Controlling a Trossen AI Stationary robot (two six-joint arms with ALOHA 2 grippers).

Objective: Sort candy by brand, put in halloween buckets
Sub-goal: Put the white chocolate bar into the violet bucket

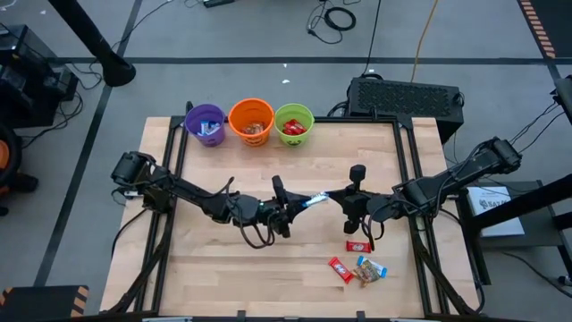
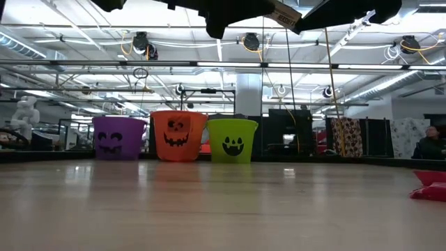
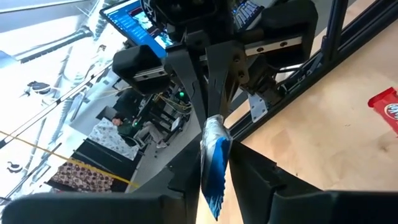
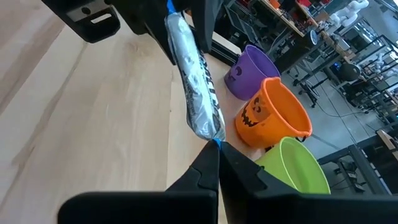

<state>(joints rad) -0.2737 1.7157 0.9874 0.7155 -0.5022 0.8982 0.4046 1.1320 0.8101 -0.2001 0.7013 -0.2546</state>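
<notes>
Blue-and-silver candy bar (image 1: 315, 199) held above mid-table, stretched between two gripper tips, one at each end. Four more candies (image 1: 357, 262) lie loose at near right. Purple bucket (image 1: 206, 124), orange bucket (image 1: 251, 121), green bucket (image 1: 294, 123) upright in a touching row at far edge, candy inside each.

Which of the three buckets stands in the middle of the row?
The orange bucket; the purple bucket and the green bucket stand at its two sides.
</notes>
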